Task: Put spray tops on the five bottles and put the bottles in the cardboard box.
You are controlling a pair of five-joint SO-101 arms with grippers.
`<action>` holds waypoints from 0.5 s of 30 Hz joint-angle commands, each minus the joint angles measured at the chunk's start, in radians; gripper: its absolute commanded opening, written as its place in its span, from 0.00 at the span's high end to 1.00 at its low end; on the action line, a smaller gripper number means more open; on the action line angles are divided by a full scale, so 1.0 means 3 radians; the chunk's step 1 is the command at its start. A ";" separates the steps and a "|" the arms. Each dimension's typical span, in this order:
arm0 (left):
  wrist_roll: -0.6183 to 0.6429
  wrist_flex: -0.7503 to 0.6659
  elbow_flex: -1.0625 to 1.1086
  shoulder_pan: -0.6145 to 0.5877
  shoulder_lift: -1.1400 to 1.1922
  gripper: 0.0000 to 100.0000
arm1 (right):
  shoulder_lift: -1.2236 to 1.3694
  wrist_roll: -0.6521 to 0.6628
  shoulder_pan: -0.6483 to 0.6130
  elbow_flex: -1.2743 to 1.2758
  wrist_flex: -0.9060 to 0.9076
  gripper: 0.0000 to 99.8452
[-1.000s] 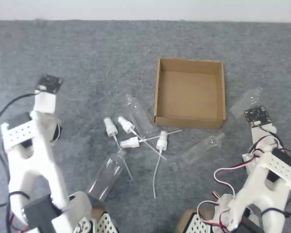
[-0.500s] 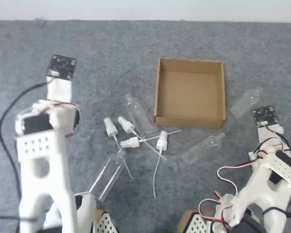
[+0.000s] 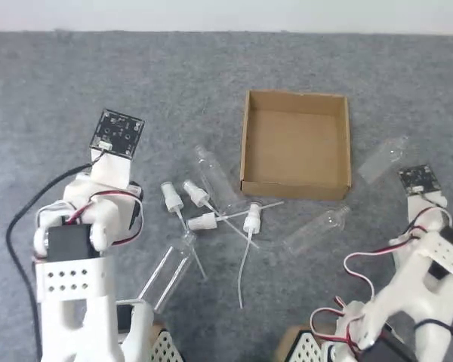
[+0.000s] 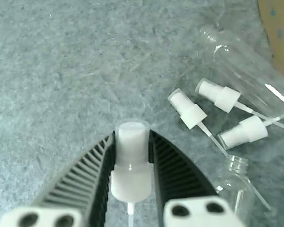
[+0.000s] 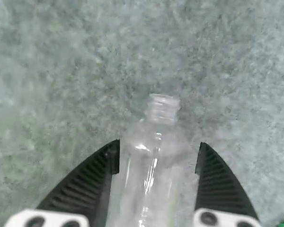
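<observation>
left end effector (image 4: 131, 137) pinching spray top (image 4: 131, 163)

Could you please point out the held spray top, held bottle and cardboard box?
spray top (image 4: 131, 158), left wrist view, its body.
bottle (image 5: 154, 142), right wrist view, its shoulder.
cardboard box (image 3: 294, 188), high view, front wall.

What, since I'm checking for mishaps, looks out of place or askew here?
Nothing looks broken or spilled. Four spray tops lie jumbled, their tubes crossing, between bottles lying on their sides by the cardboard box. That fits an unfinished job.
</observation>
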 commanded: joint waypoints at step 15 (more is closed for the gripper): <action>0.0010 0.0020 0.0008 0.0000 -0.0102 0.97 | 0.0928 -0.0061 -0.0008 -0.0726 0.0166 0.81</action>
